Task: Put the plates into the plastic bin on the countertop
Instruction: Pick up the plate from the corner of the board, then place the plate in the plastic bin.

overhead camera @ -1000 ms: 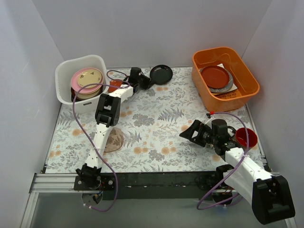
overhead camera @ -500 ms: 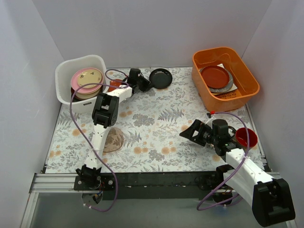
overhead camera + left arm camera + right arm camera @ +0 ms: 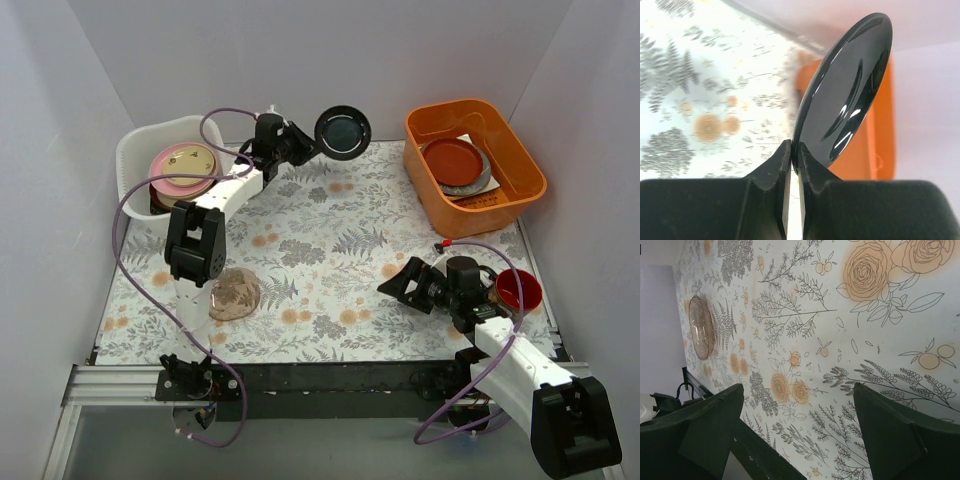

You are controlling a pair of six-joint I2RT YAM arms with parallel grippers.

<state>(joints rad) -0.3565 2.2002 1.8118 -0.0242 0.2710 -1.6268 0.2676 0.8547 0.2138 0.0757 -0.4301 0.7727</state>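
The left gripper [image 3: 312, 141] pinches the black plate [image 3: 343, 132] by its rim, held tilted in the air right of the plastic bin [image 3: 128, 185]. The bin holds a yellow plate [image 3: 188, 160] on a pink plate [image 3: 158, 176]. Far right of the bin, an orange tub [image 3: 525, 170] holds an orange-red plate [image 3: 452, 158]. The right gripper [image 3: 405, 283] hangs spread above the countertop [image 3: 330, 230].

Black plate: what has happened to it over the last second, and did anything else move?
The left gripper, already shut on its rim, lifted the black plate off the countertop and tilted it up. The arm's elbow swung toward the plastic bin, uncovering the brownish plate. The right gripper stayed open above the countertop; the bin's stack, orange tub and red mug did not move.
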